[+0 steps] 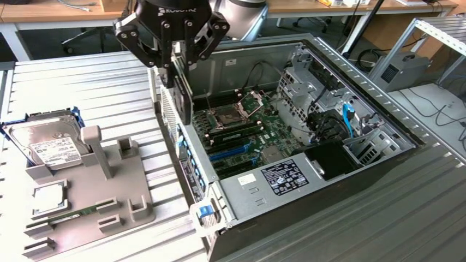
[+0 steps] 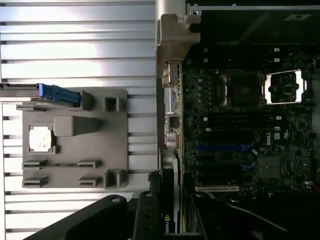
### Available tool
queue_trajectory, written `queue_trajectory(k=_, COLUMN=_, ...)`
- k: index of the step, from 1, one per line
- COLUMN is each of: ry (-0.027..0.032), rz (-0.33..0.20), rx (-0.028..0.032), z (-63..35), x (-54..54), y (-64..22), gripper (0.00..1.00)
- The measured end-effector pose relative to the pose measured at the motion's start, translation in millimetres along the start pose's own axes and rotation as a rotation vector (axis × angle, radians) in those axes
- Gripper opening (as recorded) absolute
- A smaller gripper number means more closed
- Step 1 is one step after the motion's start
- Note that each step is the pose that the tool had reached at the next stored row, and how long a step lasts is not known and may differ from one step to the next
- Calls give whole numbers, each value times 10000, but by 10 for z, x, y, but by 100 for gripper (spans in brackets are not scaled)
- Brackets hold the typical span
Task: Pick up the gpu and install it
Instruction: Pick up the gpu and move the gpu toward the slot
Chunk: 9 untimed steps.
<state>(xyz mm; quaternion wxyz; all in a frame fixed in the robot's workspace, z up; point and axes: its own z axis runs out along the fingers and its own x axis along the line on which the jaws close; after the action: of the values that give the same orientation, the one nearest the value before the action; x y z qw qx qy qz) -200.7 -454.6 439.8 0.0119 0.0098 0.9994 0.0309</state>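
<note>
I've got the tool [image 1: 178, 73] pinching the graphics card [image 1: 184, 106] upright above the open computer case [image 1: 328, 218], mid-install; seating it, I judge, needs alignment with a slot [image 1: 229, 152].

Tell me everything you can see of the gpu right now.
The gpu is a thin, flat, dark card, seen nearly edge-on. It hangs upright in the air, clamped near its top by the end effector, whose fingers press on its two faces. It sits over the open computer case, by the wall on the exterior view's left, and is not yet seated on the motherboard. The wrist view shows a small green logo on its black side.
</note>
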Motion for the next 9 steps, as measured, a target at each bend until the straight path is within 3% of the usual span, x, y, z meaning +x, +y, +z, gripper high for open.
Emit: queue_trajectory(k=9, ry=0, rz=0, rx=0, z=8, x=-263, y=32, gripper=27)
